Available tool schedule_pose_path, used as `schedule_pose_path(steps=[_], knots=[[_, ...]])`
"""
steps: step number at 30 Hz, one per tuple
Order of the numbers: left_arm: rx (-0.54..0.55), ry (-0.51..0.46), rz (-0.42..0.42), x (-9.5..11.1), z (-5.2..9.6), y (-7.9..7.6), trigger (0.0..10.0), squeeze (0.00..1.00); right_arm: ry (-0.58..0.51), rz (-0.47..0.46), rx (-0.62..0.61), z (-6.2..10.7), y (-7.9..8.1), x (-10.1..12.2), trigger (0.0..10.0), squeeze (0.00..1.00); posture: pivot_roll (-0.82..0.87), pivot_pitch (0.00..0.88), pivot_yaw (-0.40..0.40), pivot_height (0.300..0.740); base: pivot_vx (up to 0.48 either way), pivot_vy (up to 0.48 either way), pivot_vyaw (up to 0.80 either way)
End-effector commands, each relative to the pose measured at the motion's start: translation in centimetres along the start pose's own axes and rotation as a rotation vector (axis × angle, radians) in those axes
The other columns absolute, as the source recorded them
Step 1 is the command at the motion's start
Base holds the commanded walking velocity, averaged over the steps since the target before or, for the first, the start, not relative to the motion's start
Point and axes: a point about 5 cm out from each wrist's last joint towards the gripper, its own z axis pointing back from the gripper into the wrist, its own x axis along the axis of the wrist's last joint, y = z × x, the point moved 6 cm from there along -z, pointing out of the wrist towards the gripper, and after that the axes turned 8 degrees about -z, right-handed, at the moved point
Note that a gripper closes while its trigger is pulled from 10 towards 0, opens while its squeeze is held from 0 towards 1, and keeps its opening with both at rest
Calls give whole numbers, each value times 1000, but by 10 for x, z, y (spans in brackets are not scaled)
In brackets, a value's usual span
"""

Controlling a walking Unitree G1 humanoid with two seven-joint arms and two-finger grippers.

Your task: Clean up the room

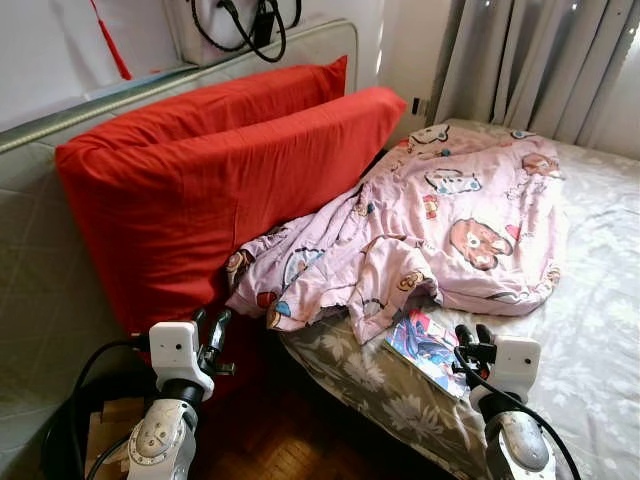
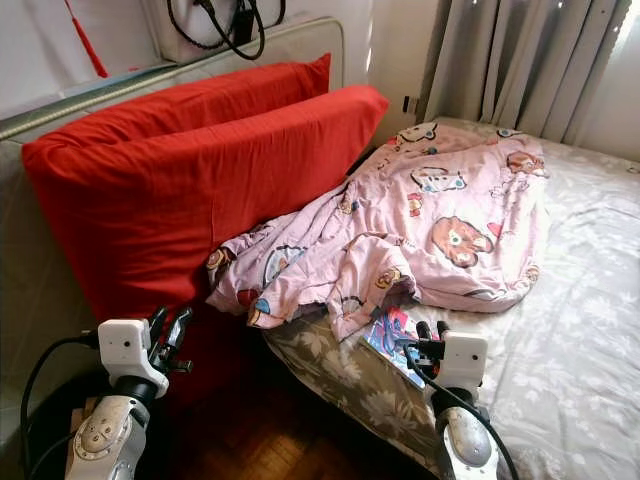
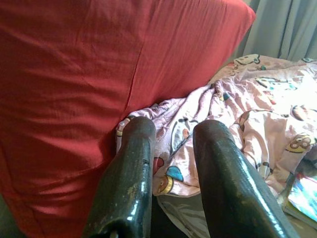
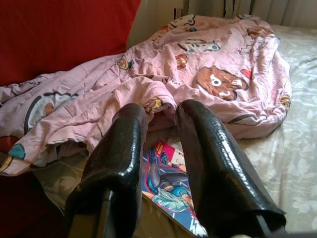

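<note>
The robot stood at the bed's corner with both arms raised, probably sizing up the mess: the right gripper [image 1: 474, 336] hovered just above a comic book [image 1: 428, 348] lying on the grey floral sheet [image 1: 600, 330] at the mattress edge, fingers slightly apart and holding nothing, so that looked like the first pickup. The left gripper [image 1: 213, 330] sat near the big red pillows [image 1: 210, 190] — also apart, empty. A crumpled pink cartoon blanket [image 1: 440, 225] lay just beyond the book's far edge, which might snag a grab, and cables [image 1: 245, 25] hung on the wall above the headboard [image 1: 30, 250] by the curtains [image 1: 540, 60]
</note>
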Motion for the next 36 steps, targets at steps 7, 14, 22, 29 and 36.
schedule_pose_path(steps=[7, 14, 22, 29, 36], knots=[[-11, -15, 2, 7, -4, -2, 10000, 0, -3, 1, 2, -4, 2, 3, 10000, 0, -13, 0, 35, 685, 0, 0, 0], [-17, -2, 7, 5, -4, -3, 10000, 0, 4, 0, 13, -5, 5, 2, 10000, 0, -10, 0, 33, 685, 0, 0, 0], [-26, -4, 16, 7, -4, -5, 10000, 0, 10, -5, 29, -4, 10, -1, 10000, 0, -8, 0, 36, 685, 214, 0, 0], [-28, -13, 18, 10, -6, -5, 10000, 0, 7, -10, 41, -4, 15, 0, 10000, 0, -7, 0, 39, 685, 309, 0, 0], [-32, -18, 20, 12, -7, -6, 10000, 0, 7, -9, 49, -4, 17, 0, 10000, 0, -7, 0, 37, 685, 321, 0, 0]])
